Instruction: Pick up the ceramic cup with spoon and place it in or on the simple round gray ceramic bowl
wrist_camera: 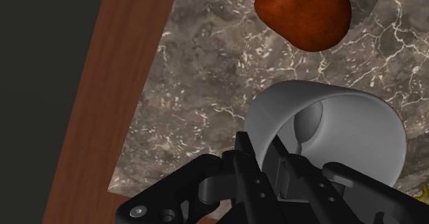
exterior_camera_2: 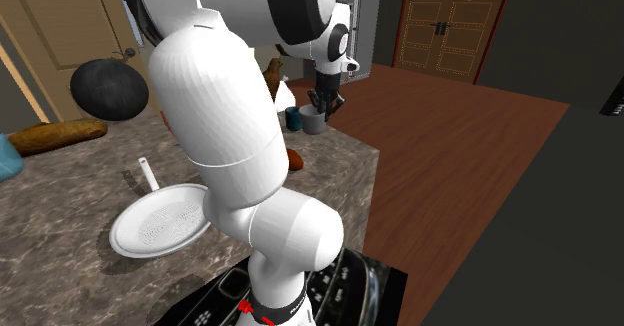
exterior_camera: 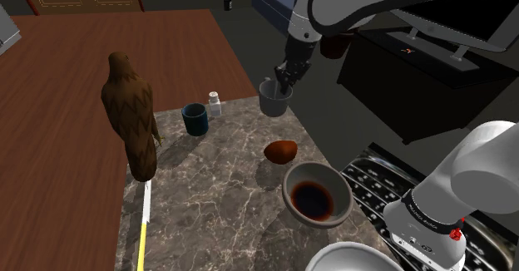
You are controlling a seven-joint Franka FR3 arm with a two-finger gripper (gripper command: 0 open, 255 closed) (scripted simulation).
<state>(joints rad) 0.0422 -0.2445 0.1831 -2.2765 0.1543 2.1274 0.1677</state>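
Observation:
A plain grey cup [exterior_camera: 274,99] with a spoon [wrist_camera: 308,123] inside it is at the far corner of the marble counter [exterior_camera: 224,194]. My black gripper [exterior_camera: 285,76] comes down on it from above and is shut on its rim. In the wrist view the fingers clasp the cup's [wrist_camera: 337,130] wall at my gripper [wrist_camera: 267,155]. The grey bowl [exterior_camera: 316,196], dark inside, stands nearer the stand. The second exterior view has the cup [exterior_camera_2: 312,122] under the gripper [exterior_camera_2: 325,100].
A brown rounded lump [exterior_camera: 280,151] lies between cup and bowl. A dark blue cup [exterior_camera: 195,120] and a small shaker [exterior_camera: 215,103] stand towards the shoulder view's left, beside a tall brown eagle figure [exterior_camera: 131,115]. A white plate [exterior_camera: 349,259] sits near the stand.

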